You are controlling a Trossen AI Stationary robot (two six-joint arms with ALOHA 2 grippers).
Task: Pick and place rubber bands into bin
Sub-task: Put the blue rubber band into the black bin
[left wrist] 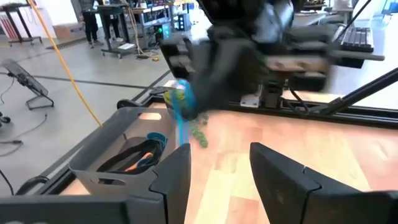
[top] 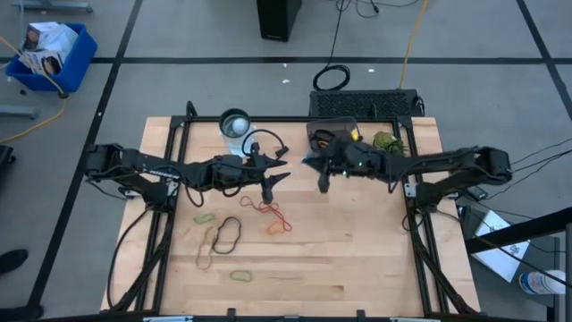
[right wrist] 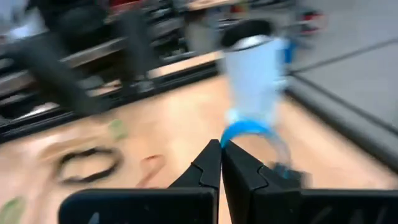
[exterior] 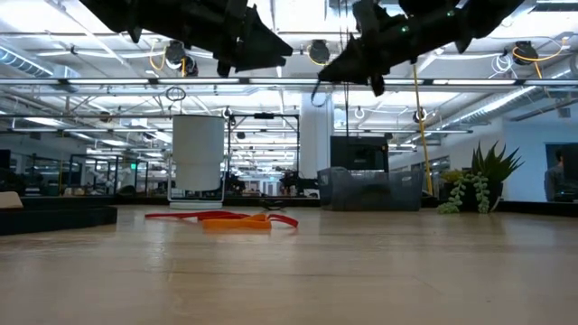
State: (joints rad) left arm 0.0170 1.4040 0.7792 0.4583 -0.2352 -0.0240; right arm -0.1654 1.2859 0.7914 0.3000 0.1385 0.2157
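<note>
My right gripper (right wrist: 221,163) is shut on a blue rubber band (right wrist: 250,129), in the air near the bin (top: 332,134). The smoky-grey bin (left wrist: 109,149) stands at the table's far side with black, orange and blue bands inside. My left gripper (left wrist: 217,171) hovers open, holding nothing, just left of the right gripper (top: 315,164); it (top: 279,173) faces the bin. On the wood lie loose bands: orange-red (top: 271,213), black (top: 228,234), green (top: 204,217), tan (top: 204,259). My right gripper pinches the blue band between its two fingertips (right wrist: 211,163), at one spot on the loop (right wrist: 231,138). In the left wrist view the band (left wrist: 181,124) hangs slack below the fingers, clear of the table, close to the bin's near wall.
A white round cup (top: 235,123) stands at the table's far edge, left of the bin. A small green plant (top: 386,141) sits right of the bin. Another green band (top: 239,275) lies near the front edge. Bare wood stretches along the table's near side (top: 357,259).
</note>
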